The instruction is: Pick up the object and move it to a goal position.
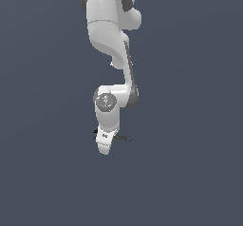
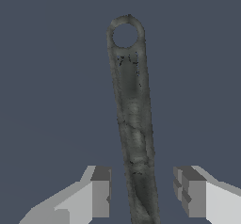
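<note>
The object [image 2: 134, 124] is a slim dark grey wrench lying flat on the blue-grey floor, with a ring end [image 2: 125, 34] showing in the wrist view. Its handle runs between my two fingers, and its near end is cut off by the picture's edge. My gripper [image 2: 144, 192] stands open around the handle, with a gap between the handle and each fingertip [image 2: 100, 192]. In the exterior view the gripper [image 1: 105, 145] is low over the floor. The object [image 1: 122, 137] pokes out as a thin dark line on the exterior view's right of the hand.
The floor [image 1: 190, 173] is a plain blue-grey surface with no other objects in view. The white arm [image 1: 111, 40] rises above the gripper.
</note>
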